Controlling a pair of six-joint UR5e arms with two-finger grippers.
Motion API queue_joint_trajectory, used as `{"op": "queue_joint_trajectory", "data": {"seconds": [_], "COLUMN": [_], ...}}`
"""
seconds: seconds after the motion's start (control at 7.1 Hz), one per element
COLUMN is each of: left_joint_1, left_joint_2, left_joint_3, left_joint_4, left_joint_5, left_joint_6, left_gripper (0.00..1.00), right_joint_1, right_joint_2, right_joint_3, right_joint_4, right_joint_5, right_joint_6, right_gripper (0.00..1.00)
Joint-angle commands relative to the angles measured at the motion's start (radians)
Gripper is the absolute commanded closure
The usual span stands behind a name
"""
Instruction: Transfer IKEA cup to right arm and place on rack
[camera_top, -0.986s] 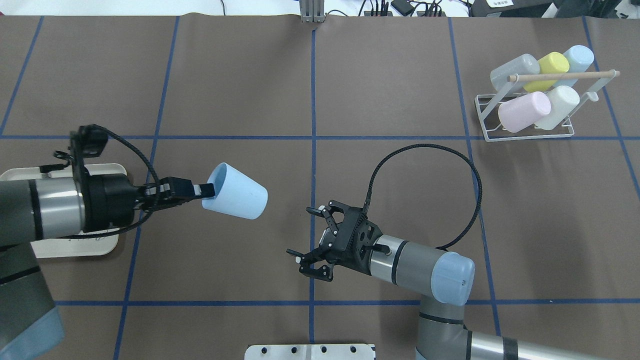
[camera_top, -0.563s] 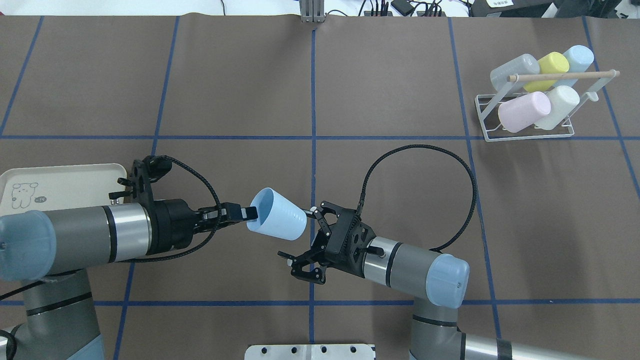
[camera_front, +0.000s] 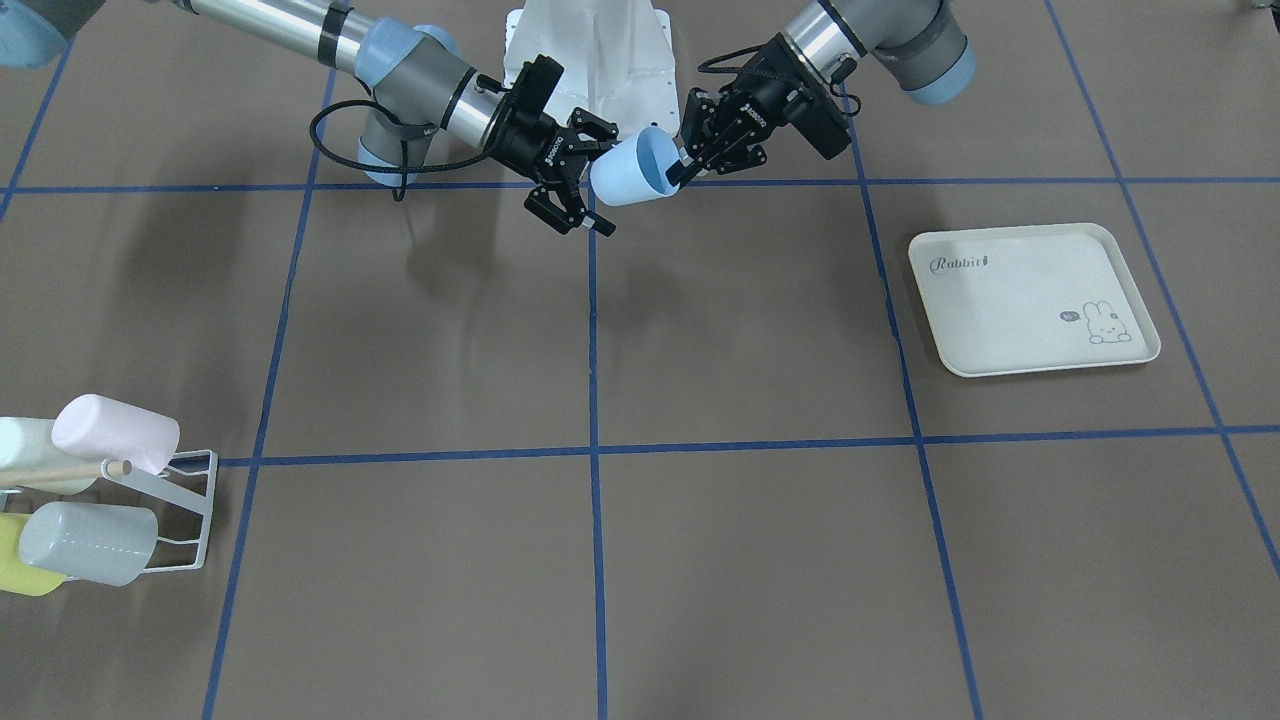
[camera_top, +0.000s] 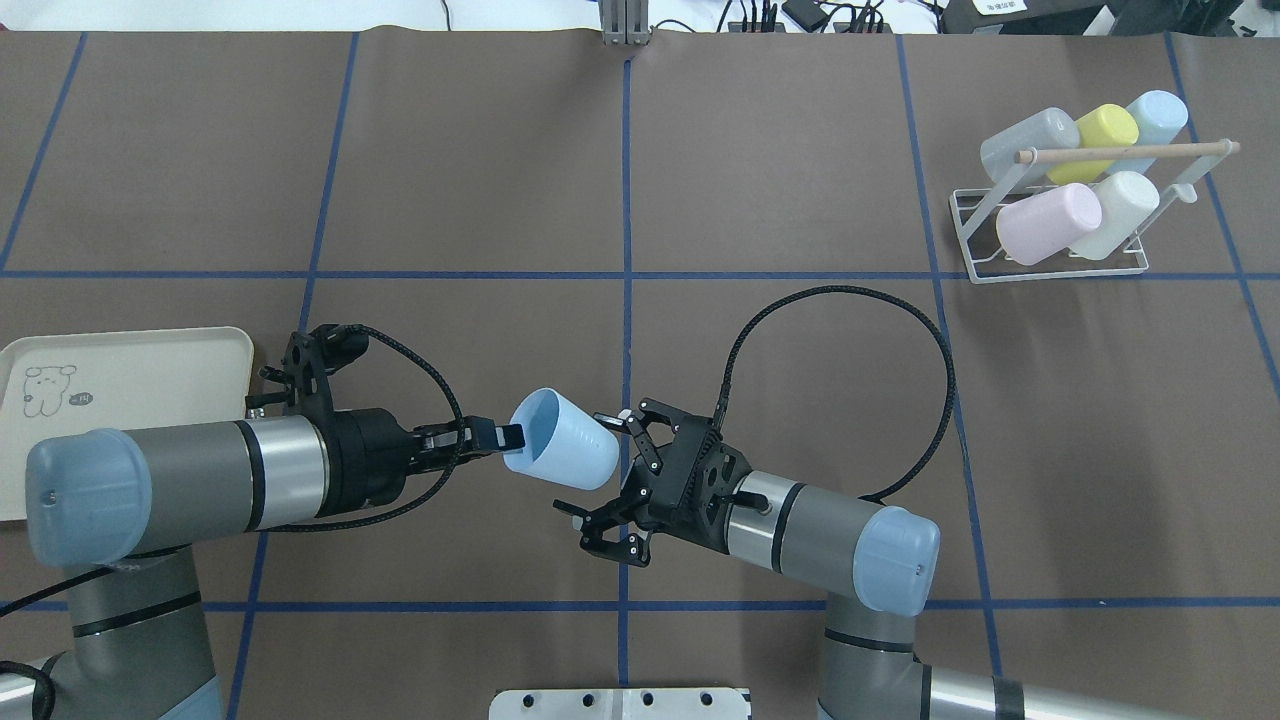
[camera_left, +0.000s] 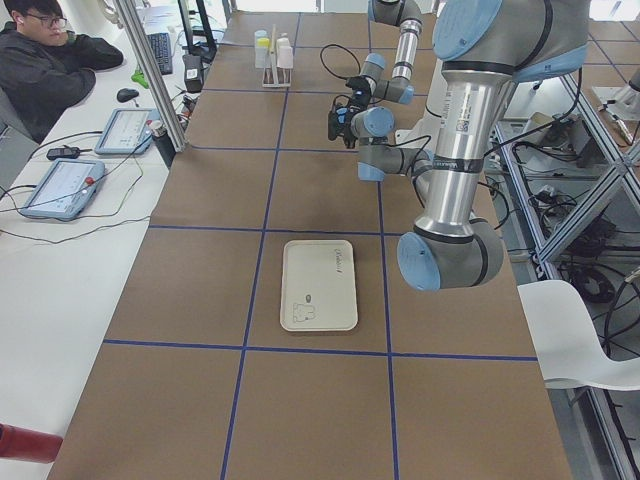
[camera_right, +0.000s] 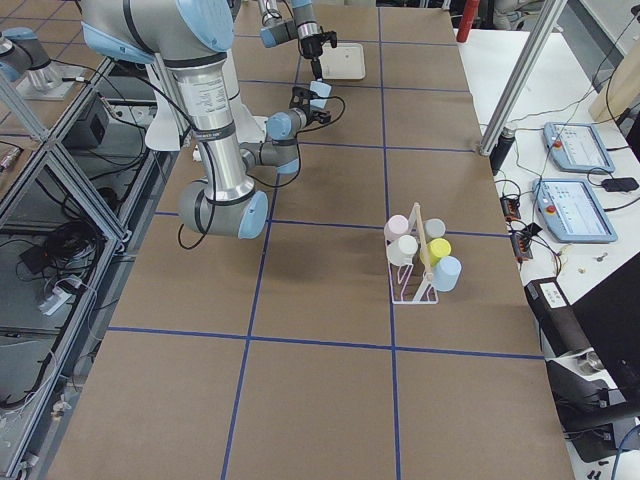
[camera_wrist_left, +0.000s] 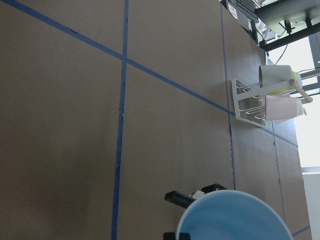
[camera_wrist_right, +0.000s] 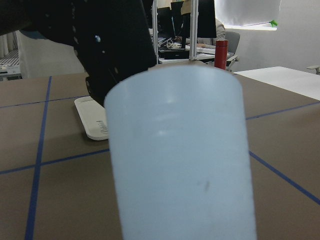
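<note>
Your cream tray (camera_front: 1010, 320) reads "Rabbit", with a small rabbit drawing near one corner. The left gripper (camera_top: 508, 436) has its jaws clamped on the rim of the light-blue IKEA cup (camera_top: 562, 452), held above mid-bench. Since a second ago the cup has travelled right. Its base now lies between the right gripper (camera_top: 586, 462) jaws, which are spread apart. The rack (camera_top: 1060, 270) stands far right.

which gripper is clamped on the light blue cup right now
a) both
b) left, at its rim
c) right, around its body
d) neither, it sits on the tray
b: the left gripper pinches the rim of the light blue cup, while the right gripper has its fingers spread wide at the cup's base, not closed on it.
</note>
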Motion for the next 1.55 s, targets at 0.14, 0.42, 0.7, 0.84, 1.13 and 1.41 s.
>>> {"op": "queue_joint_trajectory", "data": {"seconds": [0.14,0.42,0.7,0.84,1.13,1.41], "left_joint_1": [0.001,0.003,0.01,0.015,0.015,0.014], "left_joint_2": [0.0,-0.002,-0.002,-0.002,-0.002,-0.002], "left_joint_3": [0.023,0.029,0.031,0.031,0.031,0.026], "left_joint_4": [0.0,0.0,0.0,0.0,0.0,-0.001], "left_joint_5": [0.001,0.001,0.001,0.001,0.001,-0.001], "left_joint_6": [0.0,0.0,0.0,0.0,0.0,0.0], "left_gripper": [1.0,1.0,1.0,1.0,1.0,0.9], "right_joint_1": [0.0,0.0,0.0,0.0,0.0,0.0], "right_joint_2": [0.003,0.005,0.005,0.005,0.005,0.005], "right_joint_3": [0.002,0.003,0.003,0.003,0.003,0.003], "right_joint_4": [0.001,0.001,0.001,0.001,0.001,0.001], "right_joint_5": [-0.006,-0.008,-0.008,-0.008,-0.008,-0.005], "right_joint_6": [0.0,0.0,0.0,0.0,0.0,0.001], "right_gripper": [0.02,0.07,0.12,0.12,0.17,0.55]}}
